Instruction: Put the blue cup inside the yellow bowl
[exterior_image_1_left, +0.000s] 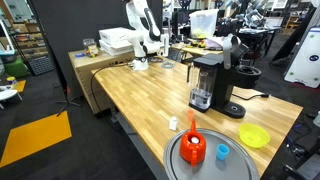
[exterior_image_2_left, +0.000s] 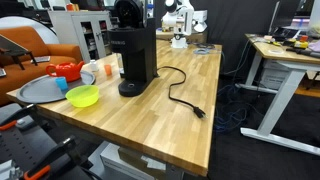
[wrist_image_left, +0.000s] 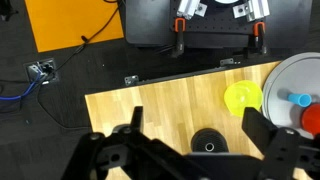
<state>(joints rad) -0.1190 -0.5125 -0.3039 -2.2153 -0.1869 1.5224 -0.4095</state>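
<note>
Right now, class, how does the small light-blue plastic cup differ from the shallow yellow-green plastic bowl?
Colour: the small light-blue plastic cup is pale blue, the shallow yellow-green plastic bowl bright yellow-green. Size: the bowl is clearly wider than the cup. Place: the cup sits on the round grey tray; the bowl rests on the bare wooden table beside it. Both are round.

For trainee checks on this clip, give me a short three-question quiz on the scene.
1. True or false: the cup already sits in the bowl.
2. The cup stands on: A the tray; B the table; C the coffee machine.
3. Fill in: in the wrist view, the gripper is ____.
Key: 1 false; 2 A; 3 open.
</note>
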